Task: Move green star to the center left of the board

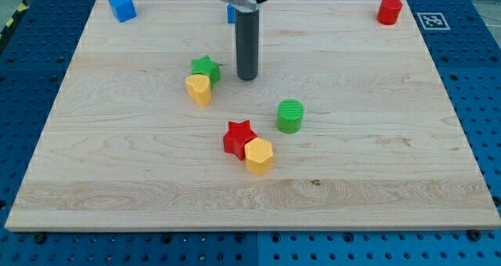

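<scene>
You have most of the job ahead of you. The green star (pixel 205 67) sits a little toward the view's left of the worktop's (pixel 376 180) middle and above the centre line, touching the yellow block (pixel 199 88) just below it. It is well apart from the centre-left edge, so the whole push leftward and slightly downward in the view is left to do.

My tip (pixel 247 77) stands just beside the star on the view's right, close but seemingly not touching. There is no hand on this arm, only the rod, so nothing opens or closes.

The star lies flat, and being a star it has no real long axis; which way its points face is hard to tell.

Judging by the layout, a straight push may drag the yellow block along too.
</scene>
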Available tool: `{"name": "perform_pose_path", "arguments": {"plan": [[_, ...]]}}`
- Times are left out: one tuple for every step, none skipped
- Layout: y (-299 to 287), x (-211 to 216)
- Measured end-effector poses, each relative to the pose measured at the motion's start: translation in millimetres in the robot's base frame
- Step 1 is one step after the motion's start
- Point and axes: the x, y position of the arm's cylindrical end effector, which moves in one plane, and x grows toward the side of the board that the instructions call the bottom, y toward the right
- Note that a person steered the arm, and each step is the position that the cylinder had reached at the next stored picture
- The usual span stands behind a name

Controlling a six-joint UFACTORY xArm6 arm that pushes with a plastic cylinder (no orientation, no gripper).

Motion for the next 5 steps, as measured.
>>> {"name": "perform_pose_path", "arguments": {"plan": [[-41, 3], [-90, -9], [-132, -35], [-131, -57], [-143, -79]]}}
